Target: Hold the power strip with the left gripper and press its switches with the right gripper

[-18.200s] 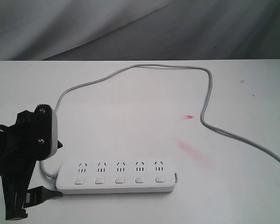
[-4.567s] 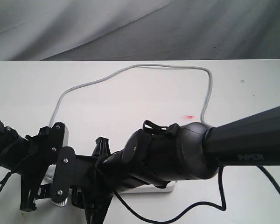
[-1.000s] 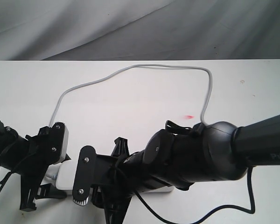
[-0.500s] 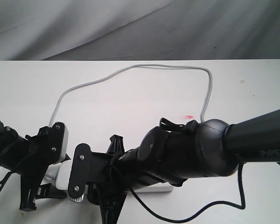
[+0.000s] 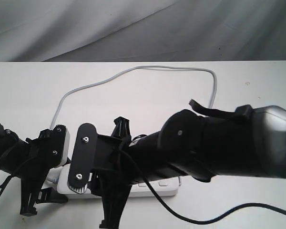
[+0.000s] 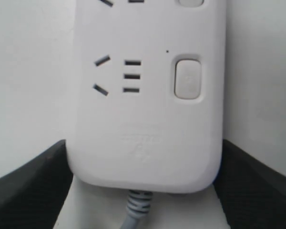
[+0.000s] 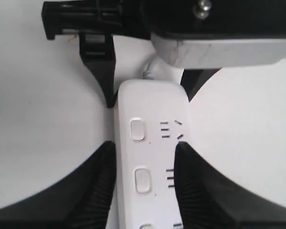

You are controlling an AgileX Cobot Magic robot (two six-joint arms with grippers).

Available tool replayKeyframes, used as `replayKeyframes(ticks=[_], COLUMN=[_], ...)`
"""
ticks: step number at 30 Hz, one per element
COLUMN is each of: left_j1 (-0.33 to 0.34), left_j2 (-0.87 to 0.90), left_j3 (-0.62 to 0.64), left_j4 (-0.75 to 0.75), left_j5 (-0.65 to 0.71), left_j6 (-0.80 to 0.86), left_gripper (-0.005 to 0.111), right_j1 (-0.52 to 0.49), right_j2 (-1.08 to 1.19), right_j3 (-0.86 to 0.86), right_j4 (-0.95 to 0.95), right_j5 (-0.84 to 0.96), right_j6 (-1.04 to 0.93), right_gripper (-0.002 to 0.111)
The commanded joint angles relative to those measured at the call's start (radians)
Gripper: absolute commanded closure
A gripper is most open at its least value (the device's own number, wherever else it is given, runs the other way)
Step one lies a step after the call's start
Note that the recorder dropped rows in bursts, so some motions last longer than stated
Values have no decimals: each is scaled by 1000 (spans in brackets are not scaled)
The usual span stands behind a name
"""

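The white power strip [image 5: 155,190] lies near the table's front edge, mostly hidden behind the right arm. My left gripper [image 5: 46,187] is shut on its cord end, and both black fingers [image 6: 31,191] press the sides of the power strip [image 6: 148,124]. One switch [image 6: 187,78] sits beside the nearest socket. My right gripper [image 5: 88,186] hangs open over the same end. Its ribbed fingers [image 7: 95,191] straddle the power strip [image 7: 152,109] from above, with two switches [image 7: 142,180] showing between them. The left gripper [image 7: 133,71] shows just beyond.
The grey cord [image 5: 133,69] loops from the strip's left end across the back of the white table [image 5: 257,95]. Grey cloth [image 5: 143,28] hangs behind the table. The right arm's loose black cable [image 5: 219,217] trails along the front edge.
The right arm has swung nearer the camera and its finger plate sits a little higher over the strip's left end. The left gripper and the strip have not moved.
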Motion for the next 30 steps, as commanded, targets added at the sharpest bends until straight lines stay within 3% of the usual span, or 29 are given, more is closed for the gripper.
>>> replayKeyframes(ticks=[1, 16, 30], left_j1=[2, 2, 2], left_j2=[3, 3, 3], left_j3=[-2, -2, -2], left_j4=[18, 18, 18], left_j5=[-30, -33, -33], left_j6=[8, 8, 8], left_gripper=[52, 52, 52], right_j1=[-9, -51, -51], right_j2=[-64, 0, 70], right_j3=[106, 156, 68], right_j4=[14, -16, -48], right_j5=[-31, -46, 3], right_j6=[6, -24, -26], right_gripper=[71, 71, 71])
